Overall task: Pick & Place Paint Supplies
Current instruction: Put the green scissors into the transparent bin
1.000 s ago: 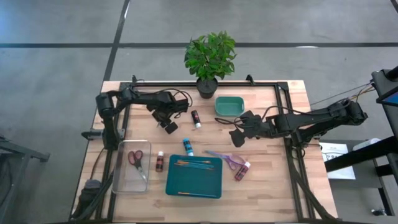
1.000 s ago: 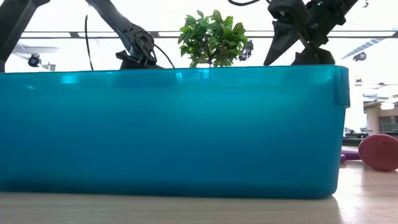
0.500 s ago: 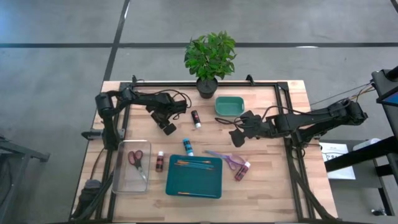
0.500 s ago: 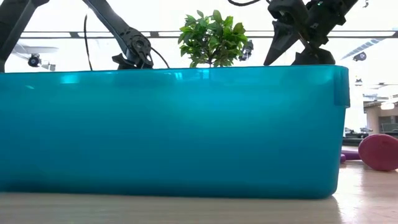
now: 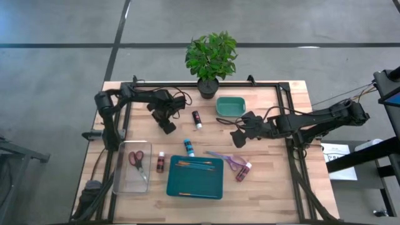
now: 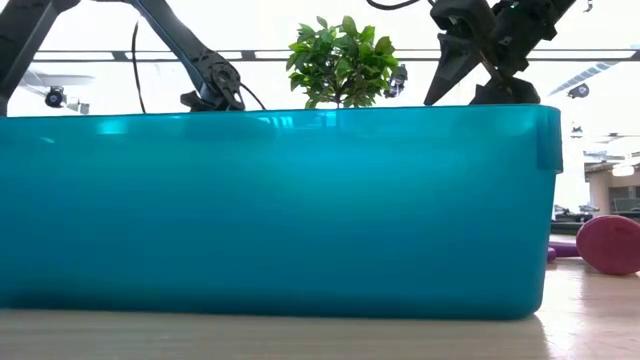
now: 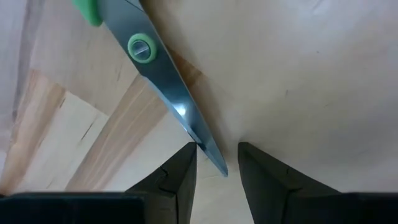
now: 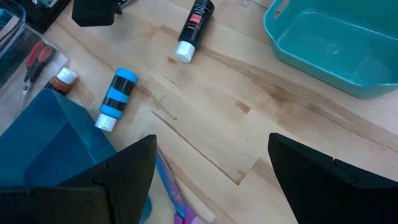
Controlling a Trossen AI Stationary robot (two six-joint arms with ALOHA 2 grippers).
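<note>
My left gripper (image 5: 167, 127) hangs over the table's far left, part open around a pair of green-handled scissors (image 7: 163, 74) that the gripper hides in the high view. A black bottle (image 5: 197, 119), a blue bottle (image 5: 189, 148), a dark red bottle (image 5: 160, 162) and a pinkish bottle (image 5: 244, 170) lie on their sides on the wood. Brushes (image 5: 194, 164) lie in the teal tray (image 5: 195, 187). My right gripper (image 5: 236, 139) hovers open right of centre, above bare wood (image 8: 211, 140). My left gripper has the tip of the scissors' blade (image 7: 208, 152) between its two fingers, lying against one finger (image 7: 183, 180). The fingers point steeply down. The blade and green handle (image 7: 87, 9) reach out past the fingertips toward the table; whether they touch the wood, I cannot tell.
A clear box (image 5: 122, 178) with red scissors (image 5: 136, 160) stands at the near left. Purple scissors (image 5: 225, 159) lie beside the tray. A green bin (image 5: 232, 106) and a potted plant (image 5: 211, 59) stand at the far edge. The tray's wall (image 6: 280, 210) fills the low view.
My left gripper has rolled a little about its own axis and edged toward the table's far left, its fingers' gap unchanged. My right arm has kept still.
</note>
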